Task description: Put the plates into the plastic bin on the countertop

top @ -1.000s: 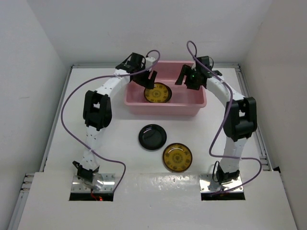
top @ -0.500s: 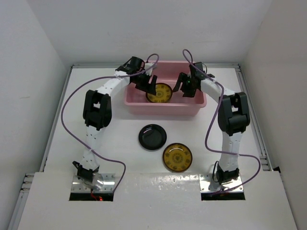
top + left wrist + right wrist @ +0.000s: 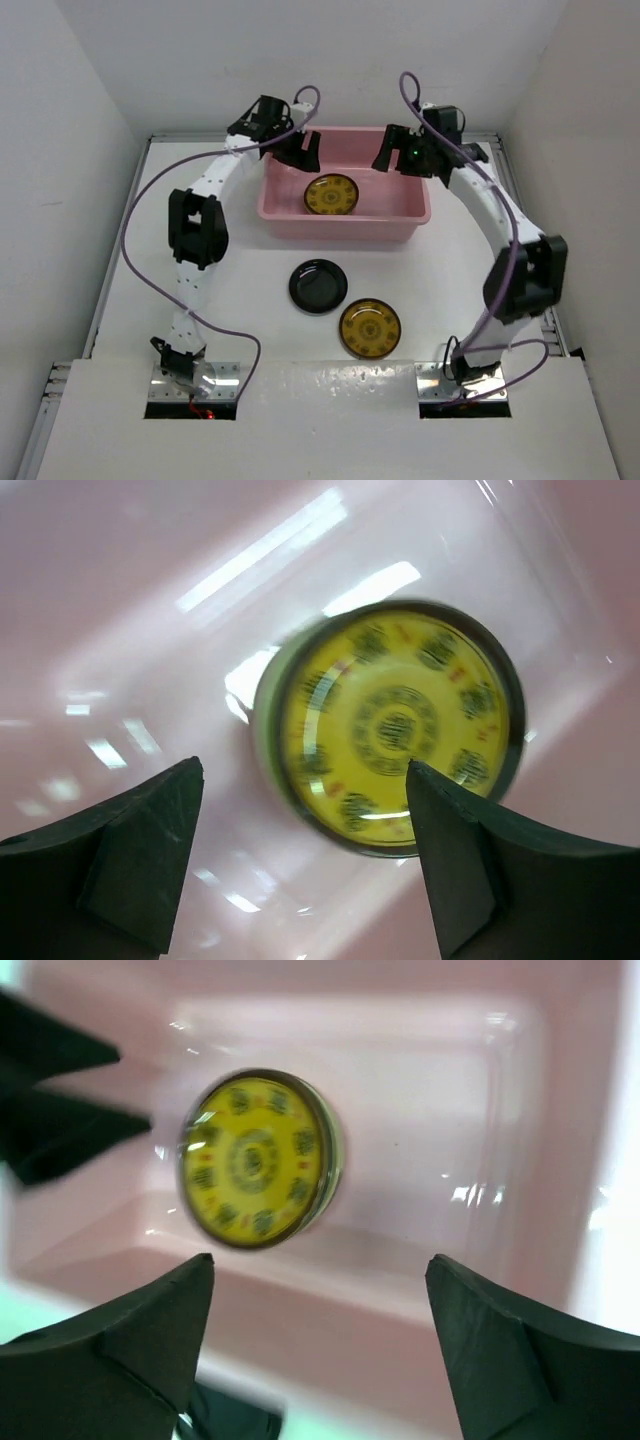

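stretching white between its raised edges, the counter (image 3: pixel 250 262) carries everything. the pink plastic bin (image 3: pixel 345 228) sits at the middle of the far edge, its long side running along that edge, and both wrist views look down on its glossy floor (image 3: pixel 120 600) (image 3: pixel 430 1110).

the two arms arch up from the near edge and meet over the bin, the left one by the bin's far-left corner, the right one by its far-right corner.

one amber-yellow patterned plate (image 3: pixel 331 194) lies flat on the bin floor, a little left of the middle (image 3: pixel 395 730) (image 3: pixel 258 1160). two more plates are out on the counter, between the bin and the near edge. the glossy black plate (image 3: pixel 318 286) is about mid-counter. a second amber-yellow plate (image 3: pixel 369 327) lies just beside it, toward the near-right. whether their rims touch, i cannot tell.

the left end effector (image 3: pixel 300 158) hangs over the left part of the bin, its jaws spread wide with nothing between them (image 3: pixel 300 770). the right end effector (image 3: pixel 400 165) hangs over the right part, likewise spread wide and holding nothing (image 3: pixel 320 1260). the plate in the bin lies well below both of them.
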Motion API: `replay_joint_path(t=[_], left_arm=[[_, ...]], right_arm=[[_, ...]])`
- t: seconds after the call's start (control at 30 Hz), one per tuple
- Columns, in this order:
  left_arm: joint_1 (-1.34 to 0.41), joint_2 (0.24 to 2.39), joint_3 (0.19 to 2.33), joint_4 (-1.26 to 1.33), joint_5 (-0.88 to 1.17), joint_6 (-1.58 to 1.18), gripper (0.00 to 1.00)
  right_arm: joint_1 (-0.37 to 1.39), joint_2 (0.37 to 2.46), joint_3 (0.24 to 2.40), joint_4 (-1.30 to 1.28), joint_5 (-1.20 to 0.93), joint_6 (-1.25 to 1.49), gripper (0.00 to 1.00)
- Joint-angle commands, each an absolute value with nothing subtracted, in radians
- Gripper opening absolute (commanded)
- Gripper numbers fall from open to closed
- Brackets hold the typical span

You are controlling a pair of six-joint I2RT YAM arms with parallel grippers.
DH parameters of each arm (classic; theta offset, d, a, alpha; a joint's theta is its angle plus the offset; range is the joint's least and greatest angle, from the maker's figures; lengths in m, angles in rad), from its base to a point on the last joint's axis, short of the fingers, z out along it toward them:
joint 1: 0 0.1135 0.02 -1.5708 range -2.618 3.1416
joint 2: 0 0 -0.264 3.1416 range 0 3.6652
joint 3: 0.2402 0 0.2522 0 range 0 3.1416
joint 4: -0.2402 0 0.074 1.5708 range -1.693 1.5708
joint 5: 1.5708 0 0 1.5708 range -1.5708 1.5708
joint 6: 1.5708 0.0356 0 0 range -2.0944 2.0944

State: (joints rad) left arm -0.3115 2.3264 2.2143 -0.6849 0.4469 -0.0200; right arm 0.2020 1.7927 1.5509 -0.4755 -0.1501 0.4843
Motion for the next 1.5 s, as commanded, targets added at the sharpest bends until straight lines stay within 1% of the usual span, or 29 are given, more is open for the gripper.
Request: replay_joint_path(t=[0.0,0.03,0.07,0.1,0.13,0.17,0.2,0.23,0.27,0.3,0.33,0.37,0.4,0.47,0.5,0.6,0.63,0.77,0.8,0.9,0.93,1.0,1.1,1.13,1.2,1.23,1.27,1.37,1.47], left_arm=[[-0.262,2.202,2.266,-0.669,0.414,0.028,0.84],[-0.250,2.183,2.266,-0.669,0.405,0.038,0.86],[-0.238,2.165,2.266,-0.660,0.405,0.038,0.86],[-0.203,2.128,2.266,-0.660,0.405,0.029,0.87],[-0.180,2.108,2.255,-0.660,0.417,0.029,0.87],[-0.157,2.089,2.231,-0.660,0.428,0.014,0.87],[-0.103,2.070,2.215,-0.660,0.428,0.000,0.87],[-0.075,2.051,2.200,-0.660,0.428,0.000,0.87],[-0.048,2.014,2.165,-0.670,0.428,-0.009,0.87],[0.004,1.999,2.146,-0.670,0.417,-0.009,0.87],[0.029,1.984,2.128,-0.670,0.417,-0.009,0.87],[0.050,1.968,2.081,-0.681,0.405,-0.009,0.87],[0.090,1.939,2.054,-0.681,0.396,-0.009,0.87],[0.118,1.915,2.005,-0.681,0.368,-0.020,0.87],[0.129,1.904,1.956,-0.681,0.358,-0.020,0.87],[0.143,1.869,1.878,-0.681,0.348,-0.020,0.86],[0.152,1.856,1.865,-0.681,0.362,-0.020,0.86],[0.152,1.833,1.821,-0.681,0.374,-0.029,0.86],[0.152,1.821,1.809,-0.681,0.385,-0.029,0.86],[0.161,1.793,1.783,-0.681,0.394,-0.029,0.86],[0.170,1.793,1.782,-0.681,0.394,-0.020,0.86],[0.181,1.779,1.772,-0.672,0.394,-0.020,0.86],[0.190,1.769,1.763,-0.672,0.403,-0.020,0.86],[0.201,1.769,1.763,-0.672,0.403,-0.020,0.86],[0.201,1.769,1.763,-0.672,0.417,-0.029,0.86],[0.212,1.769,1.763,-0.663,0.426,-0.029,0.86],[0.212,1.760,1.763,-0.663,0.426,-0.029,0.86],[0.212,1.759,1.763,-0.663,0.426,-0.029,0.86],[0.222,1.769,1.763,-0.663,0.436,-0.029,0.86]], right_arm=[[0.192,1.582,1.491,-0.554,-0.132,0.355,0.87],[0.190,1.519,1.408,-0.608,-0.124,0.342,0.87],[0.195,1.455,1.376,-0.633,-0.124,0.331,0.88],[0.192,1.425,1.285,-0.691,-0.126,0.333,0.88],[0.193,1.396,1.246,-0.710,-0.132,0.333,0.88],[0.193,1.302,1.209,-0.724,-0.144,0.345,0.88],[0.196,1.267,1.169,-0.750,-0.153,0.357,0.88],[0.199,1.171,1.043,-0.750,-0.169,0.371,0.88],[0.204,1.137,0.998,-0.743,-0.176,0.424,0.85],[0.212,1.103,0.859,-0.721,-0.176,0.477,0.84],[0.216,1.045,0.812,-0.707,-0.173,0.494,0.83],[0.225,0.991,0.769,-0.651,-0.176,0.574,0.80],[0.241,0.953,0.649,-0.631,-0.176,0.596,0.79],[0.264,0.922,0.583,-0.538,-0.167,0.661,0.76],[0.284,0.919,0.509,-0.513,-0.167,0.673,0.75],[0.322,0.975,0.438,-0.384,-0.190,0.716,0.71],[0.328,1.026,0.433,-0.329,-0.208,0.722,0.70],[0.351,1.103,0.423,-0.314,-0.212,0.710,0.63],[0.353,1.109,0.404,-0.311,-0.213,0.703,0.59],[0.359,1.147,0.350,-0.293,-0.247,0.654,0.52],[0.362,1.155,0.342,-0.293,-0.264,0.623,0.52],[0.383,1.179,0.342,-0.336,-0.293,0.592,0.48],[0.400,1.209,0.364,-0.420,-0.223,0.563,0.40],[0.399,1.218,0.365,-0.431,-0.221,0.554,0.32],[0.399,1.226,0.367,-0.440,-0.197,0.557,0.18],[0.396,1.226,0.376,-0.443,-0.187,0.561,0.04],[0.400,1.223,0.385,-0.452,-0.173,0.566,0.00],[0.397,1.171,0.455,-0.524,-0.091,0.563,0.00],[0.396,1.088,0.563,-0.613,-0.074,0.508,0.00]])
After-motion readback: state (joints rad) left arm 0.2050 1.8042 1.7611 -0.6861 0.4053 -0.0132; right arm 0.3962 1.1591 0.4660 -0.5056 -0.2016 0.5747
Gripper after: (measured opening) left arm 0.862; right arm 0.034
